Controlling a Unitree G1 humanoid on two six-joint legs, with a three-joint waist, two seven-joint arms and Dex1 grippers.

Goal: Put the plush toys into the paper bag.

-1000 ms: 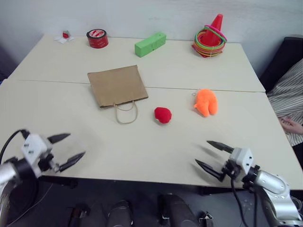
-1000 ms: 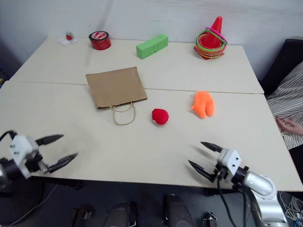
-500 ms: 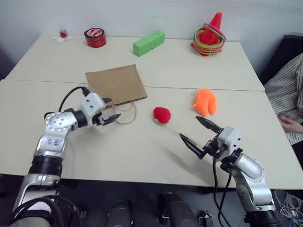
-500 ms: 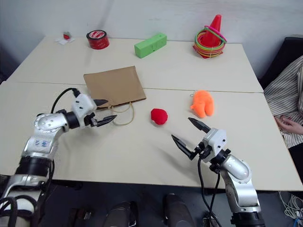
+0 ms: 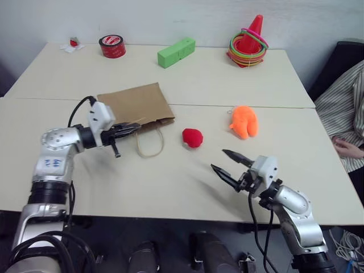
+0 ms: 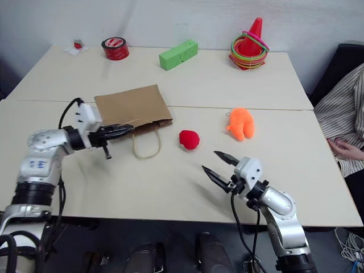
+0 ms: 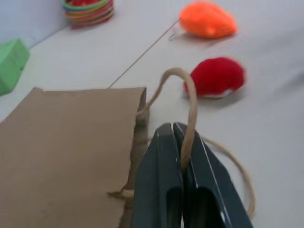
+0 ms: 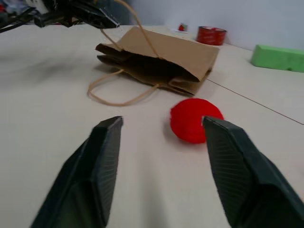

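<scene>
My left gripper is clamped on the paper bag's upper cord handle; my right gripper hangs spread, empty, short of the red plush toy.

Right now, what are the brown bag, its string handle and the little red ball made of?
The paper bag looks like matte brown kraft paper with flat creases. Its handle, pinched in the shut left gripper, looks like twisted tan cord, maybe paper. The red toy looks soft and fuzzy, probably plush fabric.
</scene>
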